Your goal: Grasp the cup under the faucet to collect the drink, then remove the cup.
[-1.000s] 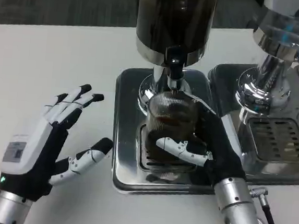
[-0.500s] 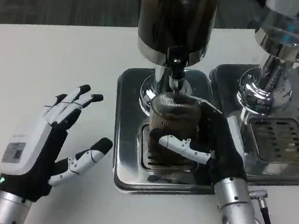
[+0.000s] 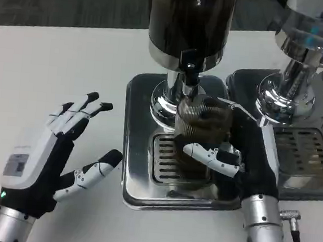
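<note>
A ribbed, clear cup [image 3: 197, 130] with dark drink in it is held up above the drip grate [image 3: 166, 158] of the steel tray [image 3: 133, 152], just right of the black faucet [image 3: 190, 67] of the dark dispenser [image 3: 190, 21]. My right hand [image 3: 234, 158] grips the cup from its right side, with one finger across its front. My left hand [image 3: 51, 151] hovers open over the white table, left of the tray, fingers spread and holding nothing.
A second chrome dispenser [image 3: 302, 60] with its own drip tray [image 3: 306, 150] stands at the right, close to my right wrist. A black cable [image 3: 298, 240] runs by the right forearm. White table [image 3: 53, 60] extends to the left and back.
My right hand has shifted the cup to the right, from directly under the faucet to beside it. The left hand has stayed in place.
</note>
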You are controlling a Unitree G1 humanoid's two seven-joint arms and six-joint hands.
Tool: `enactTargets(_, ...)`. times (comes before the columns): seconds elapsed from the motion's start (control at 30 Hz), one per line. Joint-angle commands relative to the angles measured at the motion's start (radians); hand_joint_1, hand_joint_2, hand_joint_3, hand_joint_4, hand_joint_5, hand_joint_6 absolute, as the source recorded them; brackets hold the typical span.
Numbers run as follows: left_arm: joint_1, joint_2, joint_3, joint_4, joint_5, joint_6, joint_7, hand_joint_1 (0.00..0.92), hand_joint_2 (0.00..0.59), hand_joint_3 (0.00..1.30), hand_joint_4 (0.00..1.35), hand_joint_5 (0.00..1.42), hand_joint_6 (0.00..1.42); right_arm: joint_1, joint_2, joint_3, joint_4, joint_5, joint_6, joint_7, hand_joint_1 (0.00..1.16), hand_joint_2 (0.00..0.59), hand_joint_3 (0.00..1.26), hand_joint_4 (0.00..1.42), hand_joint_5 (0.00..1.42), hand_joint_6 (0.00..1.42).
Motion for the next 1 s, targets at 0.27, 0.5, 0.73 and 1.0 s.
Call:
enactTargets(0.27, -0.013, 0.013, -0.014, 0.003, 0.008, -0.013, -0.021, 0.0, 0.208, 0.27, 0.1, 0.24, 0.13, 0.095, 0.0, 0.02, -0.12, -0.009, -0.056, -0.007, 1.07, 0.126, 0.55, 0.59, 0.72, 0.93)
enactTargets(0.5, -0.014, 0.021, -0.014, 0.003, 0.007, -0.017, -0.025, 0.0, 0.2, 0.27, 0.1, 0.25, 0.13, 0.149, -0.006, 0.027, -0.198, -0.012, -0.062, -0.002, 1.06, 0.126, 0.55, 0.6, 0.73, 0.96)
enactTargets(0.73, -0.01, 0.057, -0.008, -0.017, 0.002, -0.036, -0.054, 0.0, 0.194, 0.27, 0.09, 0.25, 0.14, 0.196, -0.014, 0.035, -0.286, -0.017, -0.045, 0.019, 1.06, 0.126, 0.55, 0.62, 0.75, 0.98)
enactTargets(1.0, 0.026, 0.126, 0.026, -0.074, -0.029, -0.072, -0.114, 0.0, 0.19, 0.24, 0.04, 0.21, 0.11, 0.317, -0.011, 0.058, -0.449, 0.016, -0.027, 0.078, 1.06, 0.124, 0.57, 0.64, 0.78, 1.02)
